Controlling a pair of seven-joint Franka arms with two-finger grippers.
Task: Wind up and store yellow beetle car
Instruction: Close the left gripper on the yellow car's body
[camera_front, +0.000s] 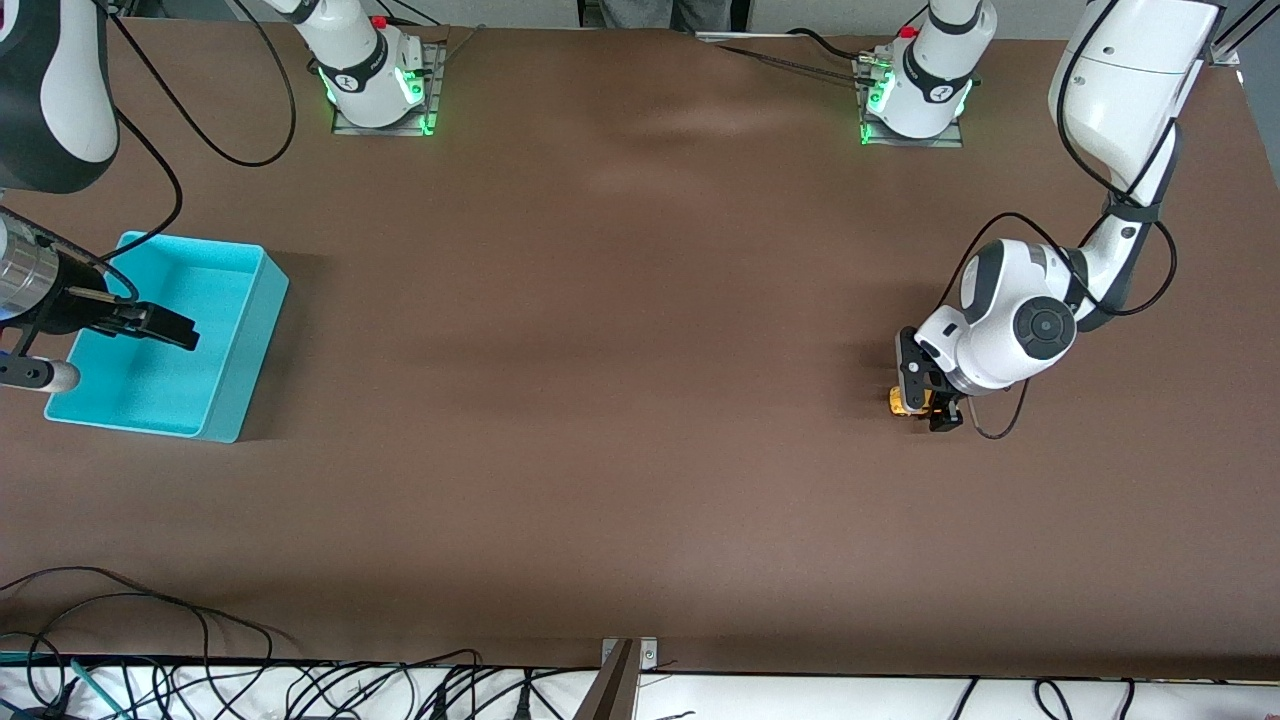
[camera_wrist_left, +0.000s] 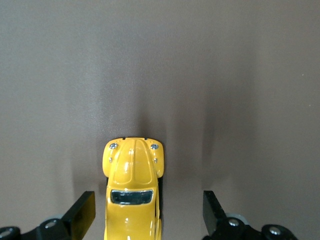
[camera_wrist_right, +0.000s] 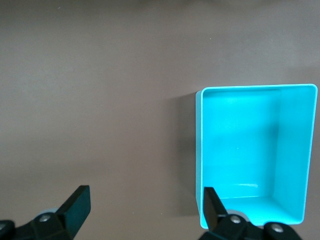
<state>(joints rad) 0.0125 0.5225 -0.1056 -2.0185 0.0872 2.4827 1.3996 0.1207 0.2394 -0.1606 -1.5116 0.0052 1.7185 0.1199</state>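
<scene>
The yellow beetle car (camera_front: 902, 402) stands on the brown table toward the left arm's end. In the left wrist view the car (camera_wrist_left: 132, 192) sits between the fingers with its hood pointing away from the wrist. My left gripper (camera_front: 925, 395) is down at the table, open around the car (camera_wrist_left: 147, 215). A gap shows on each side, narrower at one finger (camera_wrist_left: 84, 214). My right gripper (camera_front: 160, 325) is open and empty, held high in the air, well above the rim of the teal bin (camera_front: 235, 345). It also shows in the right wrist view (camera_wrist_right: 145, 207).
The teal bin (camera_wrist_right: 200, 150) is empty and stands at the right arm's end of the table. Cables and a metal bracket (camera_front: 625, 660) lie along the table edge nearest the front camera. The arm bases (camera_front: 375, 85) stand along the edge farthest from that camera.
</scene>
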